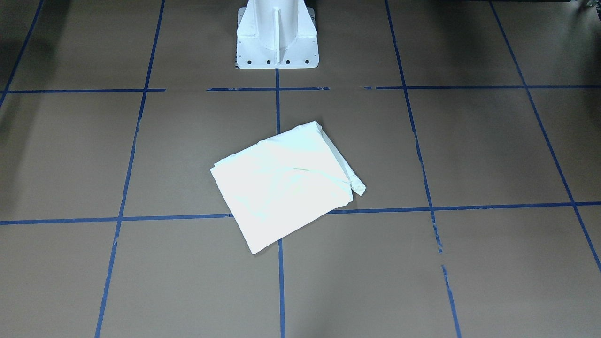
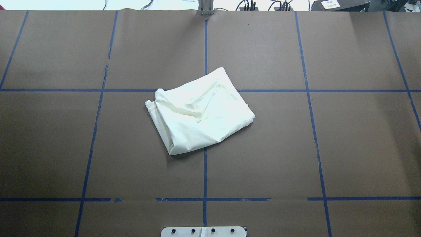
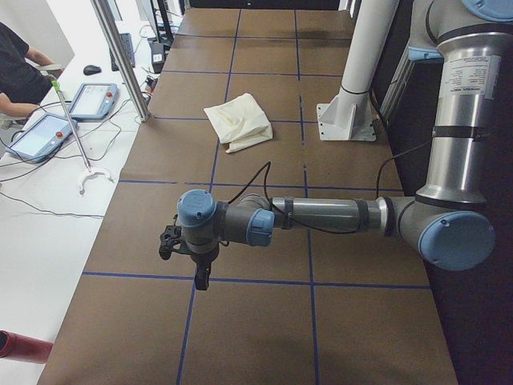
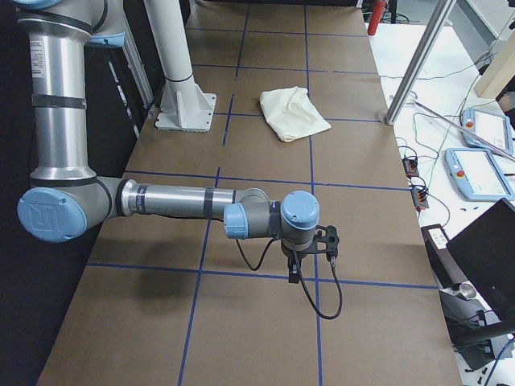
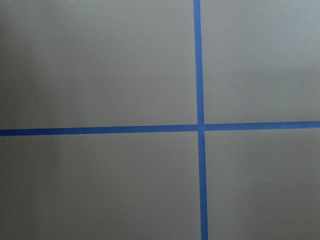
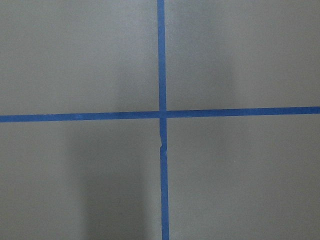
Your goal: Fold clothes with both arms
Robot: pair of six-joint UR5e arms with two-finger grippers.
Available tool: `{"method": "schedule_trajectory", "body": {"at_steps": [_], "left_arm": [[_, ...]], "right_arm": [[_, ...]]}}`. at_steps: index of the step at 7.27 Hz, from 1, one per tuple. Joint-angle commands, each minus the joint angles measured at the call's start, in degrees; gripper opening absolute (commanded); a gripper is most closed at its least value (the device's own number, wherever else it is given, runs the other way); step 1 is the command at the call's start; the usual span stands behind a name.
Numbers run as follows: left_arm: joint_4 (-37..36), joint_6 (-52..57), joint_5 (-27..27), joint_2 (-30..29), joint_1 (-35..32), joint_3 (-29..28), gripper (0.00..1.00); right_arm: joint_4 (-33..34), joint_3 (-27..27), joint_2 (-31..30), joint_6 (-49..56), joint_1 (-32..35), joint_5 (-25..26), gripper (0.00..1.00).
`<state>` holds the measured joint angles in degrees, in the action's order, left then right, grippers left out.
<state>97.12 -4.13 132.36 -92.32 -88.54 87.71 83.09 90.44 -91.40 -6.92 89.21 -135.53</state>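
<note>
A: Start at the left. Where's the left arm (image 3: 321, 215)?

B: Out past the 9 o'clock edge of the overhead view, so only the side camera catches it. It's stretched level over bare table (image 2: 65, 148) with the wrist turned down. Its wrist camera sees nothing but brown paper and a crossing of blue tape lines (image 2: 205, 174).

A: And the left gripper (image 3: 170, 242) — wide or narrow?

B: I cannot tell. It shows small and dark, from the side only, and I see nothing hanging from it.

A: The T-shirt (image 2: 199, 112)?

B: Mid-table, at 12 o'clock from the white pedestal (image 1: 277, 42), lying over a tape crossing and well apart from both arms. It's a compact slanted rectangle with corners near 12, 4, 7 and 10 o'clock and a rolled edge along the 9 o'clock side. I judge the folding about done, which would explain the arms standing off.

A: Any print?

B: Hidden. Only plain cream cloth faces up, and the sleeves are tucked somewhere inside.

A: The right side?

B: The right arm (image 4: 177, 201) mirrors the left, beyond the 3 o'clock edge. The right gripper (image 4: 328, 239) is equally unreadable, so I cannot say whether it's spread or closed. Probably both arms are held there to keep the centre unobstructed.

A: Anything else cut off?

B: A person (image 3: 14, 64) by the tablets (image 3: 90, 100), mostly out of frame.
</note>
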Motion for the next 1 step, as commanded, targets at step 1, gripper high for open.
{"method": "schedule_trajectory", "body": {"at_steps": [1], "left_arm": [[0.0, 0.0, 0.0, 0.0, 0.0, 0.0, 1.0]], "right_arm": [[0.0, 0.0, 0.0, 0.0, 0.0, 0.0, 1.0]]}}
